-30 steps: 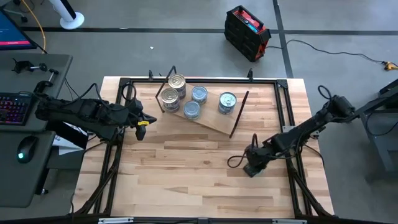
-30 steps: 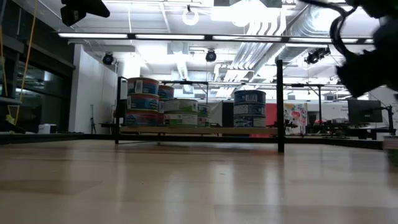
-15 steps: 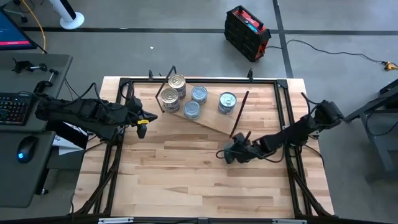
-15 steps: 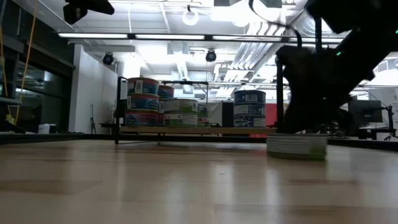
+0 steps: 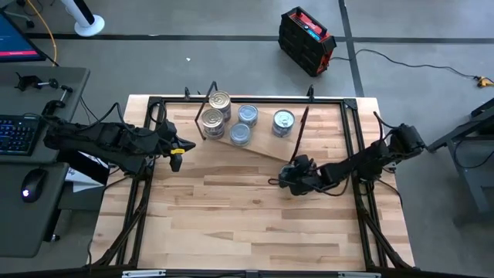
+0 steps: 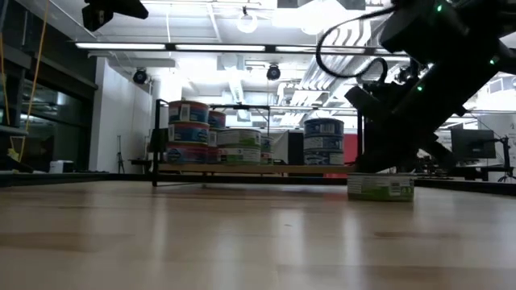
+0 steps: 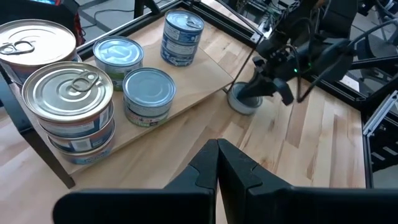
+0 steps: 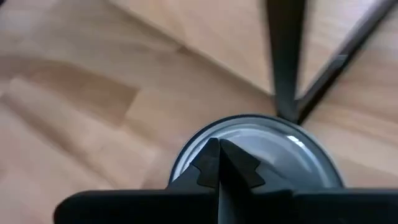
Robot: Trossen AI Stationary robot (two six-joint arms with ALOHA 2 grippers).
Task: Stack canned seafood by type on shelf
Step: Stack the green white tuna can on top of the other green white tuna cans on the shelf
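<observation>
black case [image 5: 306, 31] on floor; keyboard [image 5: 15, 131] left.

The table [image 5: 231, 224] is a light butcher-block wooden top with a black frame [image 5: 255, 100] running around its edges. Toward its far side lies the shelf [image 5: 258, 147], a low pale wooden board set at an angle, with thin black wire uprights at each end. On the shelf stand the tins [image 5: 247, 123]: two taller stacks with gold lids at its left end, two silver-blue stacks beside them in the middle, and one more silver-blue stack near its right end. Off the shelf, just beside its right upright, a single tin [image 6: 380, 187] with a green-and-white label sits flat on the bare tabletop.
</observation>
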